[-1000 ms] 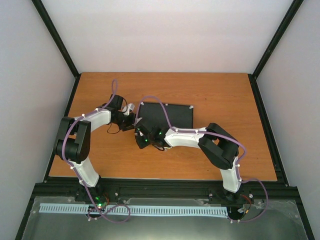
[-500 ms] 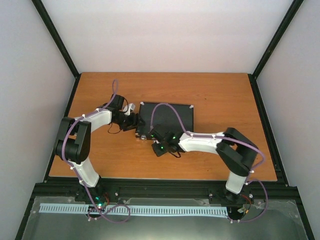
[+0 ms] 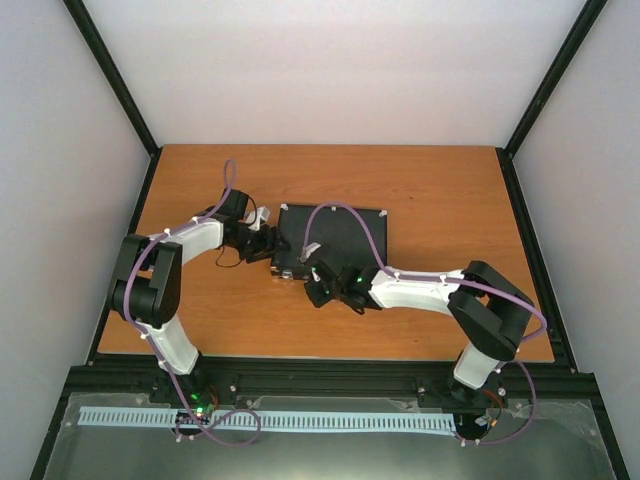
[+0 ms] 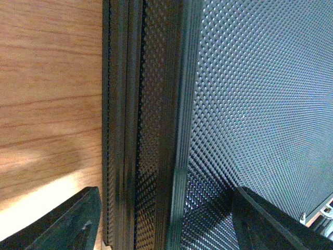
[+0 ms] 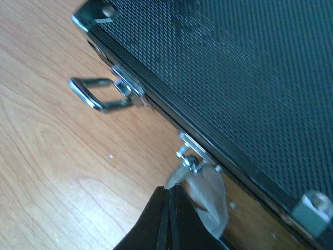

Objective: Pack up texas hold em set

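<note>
The black flat case (image 3: 345,232) lies closed in the middle of the table. Chips, card decks and discs are out of view. In the right wrist view its dimpled lid (image 5: 234,67) fills the upper right, with the silver handle (image 5: 99,94) and a silver latch (image 5: 195,156) on its front edge. My right gripper (image 5: 169,194) is shut and empty, its tips touching the latch's hanging flap; it sits at the case's front edge in the top view (image 3: 306,268). My left gripper (image 4: 166,221) is open and straddles the case's left side (image 4: 145,130); it also shows in the top view (image 3: 272,245).
The wooden table (image 3: 450,200) has a black frame rail (image 3: 330,375) along its near edge and white walls on three sides. Silver corner caps (image 5: 312,205) sit on the case's corners.
My right arm has drawn back and its gripper has slid right along the case's front edge, from the left corner to the latch. The left arm has not moved.
</note>
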### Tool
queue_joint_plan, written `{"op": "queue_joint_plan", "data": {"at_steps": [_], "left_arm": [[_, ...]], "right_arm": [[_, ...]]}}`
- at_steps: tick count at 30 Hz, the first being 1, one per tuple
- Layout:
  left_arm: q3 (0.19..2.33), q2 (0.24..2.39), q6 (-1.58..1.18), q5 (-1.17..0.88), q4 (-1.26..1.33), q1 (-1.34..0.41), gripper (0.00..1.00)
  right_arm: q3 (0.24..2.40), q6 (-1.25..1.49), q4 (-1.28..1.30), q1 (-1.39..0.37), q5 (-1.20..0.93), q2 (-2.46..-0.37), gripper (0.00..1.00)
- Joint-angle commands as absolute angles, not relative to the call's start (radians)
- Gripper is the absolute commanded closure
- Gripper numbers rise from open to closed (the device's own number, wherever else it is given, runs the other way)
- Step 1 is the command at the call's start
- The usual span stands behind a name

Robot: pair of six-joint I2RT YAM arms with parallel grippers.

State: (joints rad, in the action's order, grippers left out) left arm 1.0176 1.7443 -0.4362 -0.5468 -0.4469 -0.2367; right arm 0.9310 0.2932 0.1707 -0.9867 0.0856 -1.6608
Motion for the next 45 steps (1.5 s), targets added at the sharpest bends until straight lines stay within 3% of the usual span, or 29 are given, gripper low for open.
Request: {"op": "queue_joint_plan", "data": {"at_steps": [1,17,29,39,45], "left_arm": [[0.982,1.773,-0.446,-0.443,-0.558,-0.253,0.29],[0.969,1.793,-0.468,-0.429,-0.535,-0.252,0.30],[0.966,1.803,-0.447,-0.423,-0.537,-0.253,0.30],[0.964,1.808,-0.447,-0.428,-0.529,-0.253,0.30],[0.970,1.814,-0.449,-0.427,-0.531,-0.253,0.30]], "right_arm": [[0.962,0.262,0.009,-0.976,0.051,-1.685,0.97],[1.078,0.212,0.048,-0.907,-0.198,-1.791,0.97],[1.086,0.222,0.029,-0.907,-0.170,-1.762,0.97],[1.155,0.202,0.063,-0.907,-0.230,-1.858,0.97],[1.088,0.230,0.056,-0.908,-0.237,-1.834,0.97]]}}
